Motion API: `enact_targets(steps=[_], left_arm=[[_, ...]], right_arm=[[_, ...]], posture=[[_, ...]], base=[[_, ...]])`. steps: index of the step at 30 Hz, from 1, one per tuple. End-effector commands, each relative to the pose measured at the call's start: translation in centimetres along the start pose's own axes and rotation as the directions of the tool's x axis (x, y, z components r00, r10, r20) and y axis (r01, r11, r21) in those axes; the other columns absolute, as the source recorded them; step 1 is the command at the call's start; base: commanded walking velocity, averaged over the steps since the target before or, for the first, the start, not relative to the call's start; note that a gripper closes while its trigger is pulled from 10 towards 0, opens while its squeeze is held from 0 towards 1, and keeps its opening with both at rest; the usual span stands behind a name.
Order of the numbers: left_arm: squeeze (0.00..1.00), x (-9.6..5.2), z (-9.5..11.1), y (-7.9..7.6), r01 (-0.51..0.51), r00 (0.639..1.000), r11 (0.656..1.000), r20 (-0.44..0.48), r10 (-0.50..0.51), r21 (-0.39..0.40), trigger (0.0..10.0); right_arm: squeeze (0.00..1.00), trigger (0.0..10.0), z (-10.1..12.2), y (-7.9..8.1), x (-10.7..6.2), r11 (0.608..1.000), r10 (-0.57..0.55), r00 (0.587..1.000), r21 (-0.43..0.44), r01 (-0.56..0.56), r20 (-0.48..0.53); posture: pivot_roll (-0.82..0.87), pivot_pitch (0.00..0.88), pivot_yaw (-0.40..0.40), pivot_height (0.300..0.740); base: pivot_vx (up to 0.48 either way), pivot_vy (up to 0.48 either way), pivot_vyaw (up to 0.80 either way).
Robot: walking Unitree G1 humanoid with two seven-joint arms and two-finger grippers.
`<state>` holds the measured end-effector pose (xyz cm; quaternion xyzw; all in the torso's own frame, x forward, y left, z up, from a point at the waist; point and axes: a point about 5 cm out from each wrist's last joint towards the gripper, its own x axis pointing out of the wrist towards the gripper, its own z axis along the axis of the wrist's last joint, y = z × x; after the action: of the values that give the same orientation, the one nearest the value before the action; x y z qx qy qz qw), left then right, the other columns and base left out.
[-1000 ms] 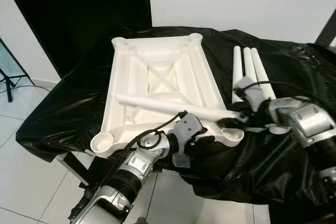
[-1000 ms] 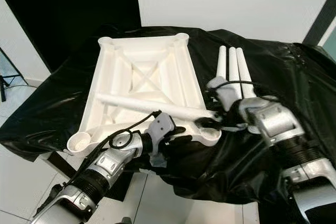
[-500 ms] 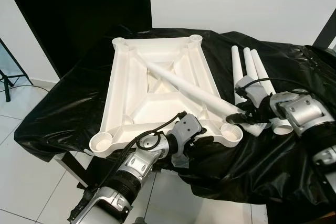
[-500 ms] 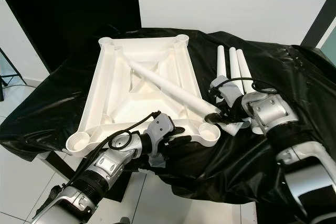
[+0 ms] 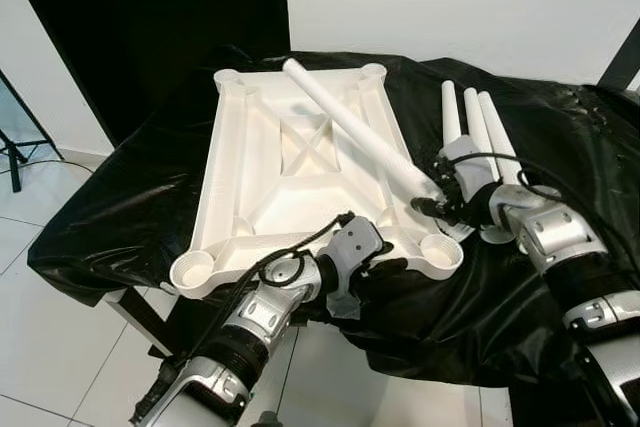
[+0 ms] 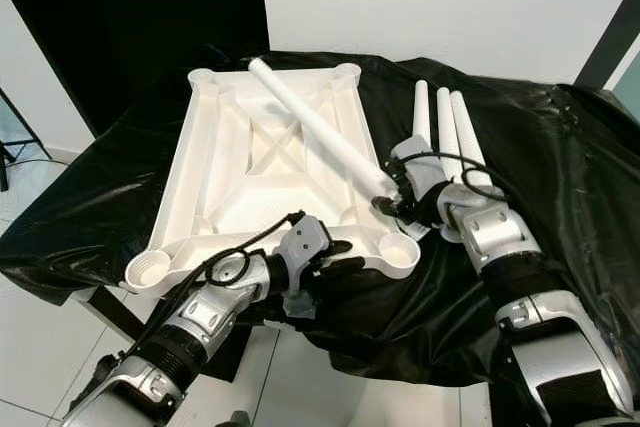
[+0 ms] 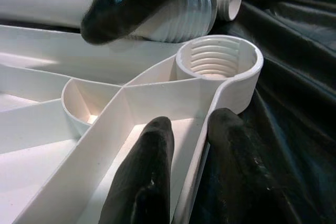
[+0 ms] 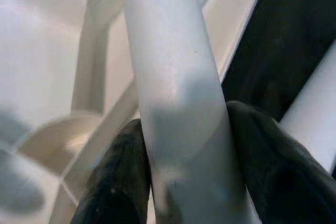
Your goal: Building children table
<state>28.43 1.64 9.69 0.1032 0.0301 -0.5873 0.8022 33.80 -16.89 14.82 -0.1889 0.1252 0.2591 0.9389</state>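
Tabletop (image 5: 300, 177) lies underside up on the counter (image 5: 560, 137), which is draped in black sheeting. Four threaded corner sockets face up.

Right tool (image 5: 432, 202) is clenched on a white leg (image 5: 350, 122) near its threaded end. The leg slants up and away over the tabletop, far end above the back rim. Its threaded end sits just beside and above the near-right socket (image 7: 218, 59), not yet in it. Three spare legs (image 5: 475, 132) lie side by side on the sheeting to the right of the tabletop.

Left tool (image 7: 194, 153) straddles the tabletop's near rim wall close to that socket, one finger either side of the wall, grip not closed on it.

Risks, as judged:
- Leg is far off vertical. If threads are offered at this angle, cross-threading or jamming is likely; leg needs standing upright over the socket first.
- Grip is at the very end of a long leg, so the free length gives leverage. Leg may pivot or slip in the fingers while being stood up.
- The sheeting is slick and wrinkled. If the left tool's hold on the rim slips, tabletop can slide or turn w/ the leg when torque is applied.
- The socket corner sits near the counter's front edge; a hard push could shift it outward.
- The leg's sweep may knock the spare legs, which could roll.

Markings: no brand, label or legible writing found on the parts, the sheeting or either arm.
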Motion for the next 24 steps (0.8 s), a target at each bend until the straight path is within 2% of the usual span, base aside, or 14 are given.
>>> enact_targets(steps=[1, 2, 3, 4, 5, 6, 7, 8, 9, 11, 12, 15, 20, 24], left_arm=[[0.25, 0.8, 0.7, -0.9, 0.064, 0.996, 0.998, 0.061, -0.062, -0.03, 10.0], [1.0, 0.6, 1.5, -0.5, 0.063, 0.991, 0.997, 0.123, -0.056, -0.054, 10.0], [1.0, 0.6, 1.5, -0.5, 0.063, 0.991, 0.997, 0.123, -0.056, -0.054, 10.0], [1.0, 0.5, 2.0, -0.3, 0.064, 0.985, 0.996, 0.162, -0.053, -0.068, 10.0], [1.0, 0.5, 2.0, -0.3, 0.064, 0.985, 0.996, 0.162, -0.053, -0.068, 10.0], [0.89, 0.3, 3.1, 0.3, 0.044, 0.973, 0.995, 0.232, -0.021, -0.094, 10.0], [0.89, 0.3, 3.1, 0.3, 0.044, 0.973, 0.995, 0.232, -0.021, -0.094, 10.0], [0.0, 0.1, 4.0, 0.7, 0.033, 0.955, 0.992, 0.296, 0.005, -0.125, 10.0], [0.0, 0.0, 4.7, 1.1, 0.03, 0.94, 0.988, 0.34, 0.023, -0.149, 10.0], [0.0, 0.0, 4.7, 1.1, 0.03, 0.94, 0.988, 0.34, 0.023, -0.149, 10.0], [0.0, -0.4, 6.1, 1.6, 0.048, 0.899, 0.976, 0.434, 0.051, -0.214, 10.0], [0.0, -0.7, 6.9, 1.9, 0.064, 0.873, 0.967, 0.483, 0.066, -0.248, 10.0], [0.0, -0.9, 7.4, 2.4, 0.066, 0.851, 0.958, 0.517, 0.093, -0.28, 10.0], [0.0, -1.4, 7.8, 3.4, 0.03, 0.827, 0.947, 0.541, 0.156, -0.319, 10.0]], right_arm=[[0.0, 0.0, 0.6, 2.9, 0.4, 0.998, 0.039, 0.995, 0.052, -0.044, 0.092], [0.0, 0.4, 0.7, 3.8, 0.0, 0.995, -0.009, 0.99, 0.102, -0.005, 0.141], [0.0, 0.4, 0.7, 3.8, 0.0, 0.995, -0.009, 0.99, 0.102, -0.005, 0.141], [0.0, 3.6, 0.7, 4.2, -0.3, 0.99, -0.046, 0.985, 0.14, 0.022, 0.166], [0.0, 3.6, 0.7, 4.2, -0.3, 0.99, -0.046, 0.985, 0.14, 0.022, 0.166], [0.0, 8.7, 0.7, 4.4, -0.8, 0.979, -0.101, 0.975, 0.194, 0.062, 0.197], [0.0, 8.7, 0.7, 4.4, -0.8, 0.979, -0.101, 0.975, 0.194, 0.062, 0.197], [0.0, 10.0, 0.6, 4.4, -1.2, 0.971, -0.137, 0.967, 0.223, 0.088, 0.215], [0.0, 10.0, 0.5, 4.4, -1.4, 0.965, -0.162, 0.96, 0.239, 0.106, 0.227], [0.0, 10.0, 0.5, 4.4, -1.4, 0.965, -0.162, 0.96, 0.239, 0.106, 0.227], [0.0, 10.0, 0.1, 4.6, -1.8, 0.96, -0.181, 0.956, 0.254, 0.121, 0.23], [0.0, 10.0, -0.2, 4.6, -2.0, 0.958, -0.199, 0.954, 0.249, 0.141, 0.225], [0.0, 10.0, 0.0, 4.5, -2.5, 0.957, -0.23, 0.943, 0.234, 0.174, 0.239], [0.0, 10.0, -0.1, 4.0, -4.2, 0.964, -0.255, 0.924, 0.147, 0.221, 0.284]], posture=[[0.15, 0.0, 0.0, 0.74], [0.15, 0.0, 0.004, 0.74], [0.15, 0.0, 0.004, 0.74], [0.15, 0.0, 0.004, 0.74], [0.15, 0.0, 0.004, 0.74], [0.14, 0.0, 0.009, 0.74], [0.14, 0.0, 0.009, 0.74], [0.13, 0.0, 0.01, 0.74], [0.13, 0.0, 0.012, 0.74], [0.13, 0.0, 0.012, 0.74], [0.12, 0.0, 0.016, 0.74], [0.12, 0.0, 0.017, 0.74], [0.12, 0.0, 0.021, 0.74], [0.13, 0.0, 0.021, 0.74]], base=[[0.0, 0.0, 0.0], [0.0, 0.0, 0.0], [0.0, 0.0, 0.0], [0.0, 0.0, 0.0], [0.0, 0.0, 0.0], [0.0, 0.0, 0.0], [0.0, 0.0, 0.0], [0.0, 0.0, 0.0], [0.0, 0.0, 0.0], [0.0, 0.0, 0.0], [0.0, 0.0, 0.0], [0.0, 0.0, 0.0], [0.0, 0.0, 0.0], [0.0, 0.0, 0.0]])
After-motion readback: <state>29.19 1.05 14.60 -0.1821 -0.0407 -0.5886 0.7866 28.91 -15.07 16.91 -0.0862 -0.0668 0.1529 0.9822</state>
